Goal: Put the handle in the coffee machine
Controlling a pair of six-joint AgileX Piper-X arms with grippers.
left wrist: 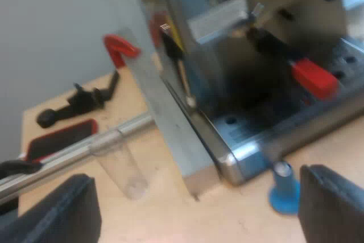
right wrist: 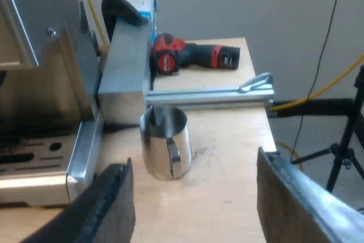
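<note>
At the front of the espresso machine [left wrist: 296, 9], the handle [left wrist: 278, 55] with its red end already sat locked in, so the task seemed done. The left hand [left wrist: 193, 209] and the right hand [right wrist: 199, 203] were both wide and empty.

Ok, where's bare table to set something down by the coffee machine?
Bare wood lies between the metal jug and the edge of the table, and between the measuring glass and blue tamper at the corner of the espresso machine. It's crowded around the drill beside the rail.
</note>
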